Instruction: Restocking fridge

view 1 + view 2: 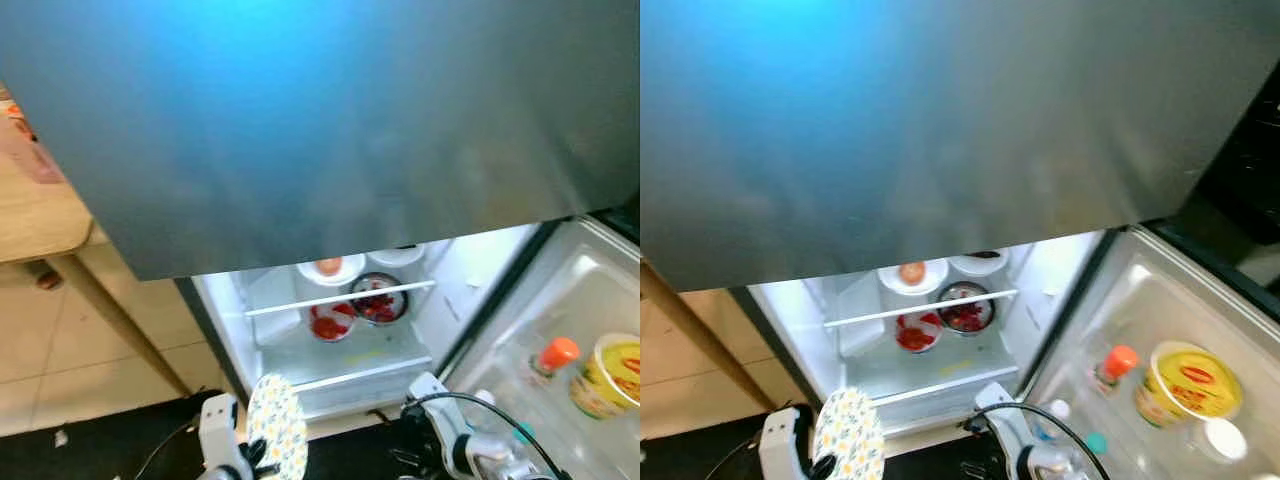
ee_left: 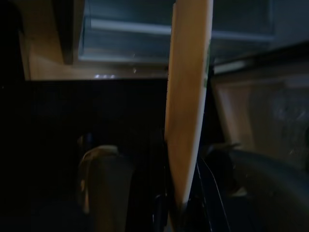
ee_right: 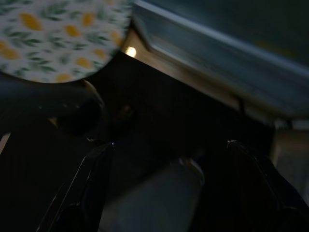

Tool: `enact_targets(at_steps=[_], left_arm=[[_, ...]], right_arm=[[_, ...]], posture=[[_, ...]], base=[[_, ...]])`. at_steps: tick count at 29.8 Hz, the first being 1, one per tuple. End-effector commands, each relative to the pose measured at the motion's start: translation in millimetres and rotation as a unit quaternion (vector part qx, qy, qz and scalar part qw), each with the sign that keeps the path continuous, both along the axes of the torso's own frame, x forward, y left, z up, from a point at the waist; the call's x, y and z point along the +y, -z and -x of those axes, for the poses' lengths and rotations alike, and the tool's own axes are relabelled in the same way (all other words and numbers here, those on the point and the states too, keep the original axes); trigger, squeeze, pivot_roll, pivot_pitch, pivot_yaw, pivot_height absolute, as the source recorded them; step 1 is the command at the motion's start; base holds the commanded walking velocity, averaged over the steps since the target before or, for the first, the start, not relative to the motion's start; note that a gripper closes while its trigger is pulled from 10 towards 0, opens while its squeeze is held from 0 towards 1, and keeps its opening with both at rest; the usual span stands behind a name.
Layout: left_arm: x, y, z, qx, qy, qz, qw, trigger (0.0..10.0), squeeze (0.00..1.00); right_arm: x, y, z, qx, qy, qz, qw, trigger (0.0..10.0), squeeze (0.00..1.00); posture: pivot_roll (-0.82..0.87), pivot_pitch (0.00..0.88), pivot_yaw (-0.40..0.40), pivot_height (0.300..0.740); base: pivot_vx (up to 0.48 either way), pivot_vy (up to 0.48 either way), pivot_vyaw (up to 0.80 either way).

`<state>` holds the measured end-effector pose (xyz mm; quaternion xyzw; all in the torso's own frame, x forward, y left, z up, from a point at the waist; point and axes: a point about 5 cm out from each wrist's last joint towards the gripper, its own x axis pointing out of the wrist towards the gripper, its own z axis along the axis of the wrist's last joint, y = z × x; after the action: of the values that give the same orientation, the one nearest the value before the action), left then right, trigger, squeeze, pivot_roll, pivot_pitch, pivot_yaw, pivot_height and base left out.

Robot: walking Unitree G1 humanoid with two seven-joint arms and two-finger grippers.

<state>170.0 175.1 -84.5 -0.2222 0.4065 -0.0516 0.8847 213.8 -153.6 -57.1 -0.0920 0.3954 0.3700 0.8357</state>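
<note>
The fridge's lower compartment [image 1: 340,350] stands open and lit below a big grey upper door [image 1: 320,120]. On its wire shelf [image 1: 340,298] sits a white plate with an orange item [image 1: 330,267]; a dark bowl of red food and a second bowl of red food [image 1: 330,322] lie below. My left gripper [image 1: 255,455] is shut on a round lemon-patterned plate [image 1: 277,425], held on edge in front of the fridge. The left wrist view shows that plate [image 2: 186,106] edge-on. My right gripper [image 3: 169,150] is open and holds nothing, low beside the plate [image 3: 58,34].
The open fridge door [image 1: 520,330] on the right holds an orange-capped bottle [image 1: 553,357] and a yellow tub [image 1: 610,372]. A wooden table [image 1: 40,215] with a slanted leg stands at the left over a tiled floor [image 1: 60,340].
</note>
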Motion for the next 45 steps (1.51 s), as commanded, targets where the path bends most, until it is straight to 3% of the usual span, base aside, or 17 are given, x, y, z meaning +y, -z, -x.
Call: enact_targets(at_steps=[1,3,4,7,8,10,11,12,14,19,31,36,42,45], left_arm=[[-3.5,-2,-4.3,-0.012,-0.005,0.013,1.000,10.0,0.00],[-6.3,-12,-21.6,-0.050,-0.002,0.034,0.998,10.0,0.00],[-6.3,-12,-21.6,-0.050,-0.002,0.034,0.998,10.0,0.00],[-8.5,-26,-44.1,-0.100,-0.011,0.066,0.993,10.0,0.00],[-8.5,-26,-44.1,-0.100,-0.011,0.066,0.993,10.0,0.00],[-9.0,-36,-57.5,-0.131,-0.026,0.097,0.986,10.0,0.00],[-9.0,-36,-57.5,-0.131,-0.026,0.097,0.986,10.0,0.00],[-11.5,-43,-65.8,-0.151,-0.039,0.136,0.978,10.0,0.00],[-15.6,-48,-71.2,-0.165,-0.043,0.171,0.970,10.0,0.00],[-29.8,-58,-81.3,-0.194,-0.038,0.222,0.955,10.0,0.00],[-46.1,-64,-88.1,-0.214,-0.041,0.235,0.947,10.0,0.00],[-46.7,-64,-88.7,-0.219,-0.055,0.243,0.943,10.0,0.00],[-43.7,-65,-88.4,-0.226,-0.075,0.261,0.936,10.0,0.00],[-34.2,-64,-85.9,-0.233,-0.088,0.276,0.928,10.0,0.00]], right_arm=[[-3.0,3,4.2,0.007,0.004,0.010,1.000,10.0,0.00],[0.7,0,-2.8,-0.009,0.022,0.010,1.000,10.0,0.00],[0.7,0,-2.8,-0.009,0.022,0.010,1.000,10.0,0.00],[4.0,-4,-11.4,-0.029,0.044,0.007,0.999,10.0,0.00],[4.0,-4,-11.4,-0.029,0.044,0.007,0.999,10.0,0.00],[4.0,-7,-16.2,-0.039,0.060,0.007,0.997,10.0,0.00],[4.0,-7,-16.2,-0.039,0.060,0.007,0.997,10.0,0.00],[2.1,-10,-20.6,-0.045,0.080,0.000,0.996,10.0,0.00],[0.0,-12,-23.9,-0.050,0.099,-0.011,0.994,10.0,0.00],[-7.2,-22,-34.4,-0.069,0.140,-0.048,0.987,10.0,0.00],[-15.3,-35,-47.2,-0.091,0.182,-0.091,0.975,10.0,0.00],[-17.3,-37,-48.6,-0.095,0.186,-0.096,0.973,10.0,0.00],[-25.3,-43,-52.9,-0.098,0.221,-0.126,0.962,10.0,0.00],[-34.7,-55,-63.6,-0.105,0.276,-0.188,0.937,10.0,0.00]], posture=[[-0.02,0.094,-0.019,0.740],[-0.02,0.113,-0.016,0.740],[-0.02,0.113,-0.016,0.740],[-0.02,0.137,-0.009,0.740],[-0.02,0.137,-0.009,0.740],[-0.02,0.154,-0.004,0.740],[-0.02,0.154,-0.004,0.740],[-0.03,0.168,0.003,0.735],[-0.03,0.175,0.007,0.725],[-0.05,0.197,0.011,0.700],[-0.06,0.208,0.013,0.645],[-0.06,0.208,0.013,0.630],[-0.07,0.202,0.014,0.605],[-0.06,0.193,0.013,0.590]], base=[[0.000,0.000,0.00],[0.000,0.000,0.00],[0.000,0.000,0.00],[0.000,0.000,0.00],[0.000,0.000,0.00],[0.000,0.000,0.00],[0.000,0.000,0.00],[0.000,0.000,0.00],[0.000,0.000,0.00],[0.000,0.000,0.00],[0.000,0.000,0.00],[0.000,0.000,0.00],[0.000,0.000,0.00],[0.000,0.000,0.00]])
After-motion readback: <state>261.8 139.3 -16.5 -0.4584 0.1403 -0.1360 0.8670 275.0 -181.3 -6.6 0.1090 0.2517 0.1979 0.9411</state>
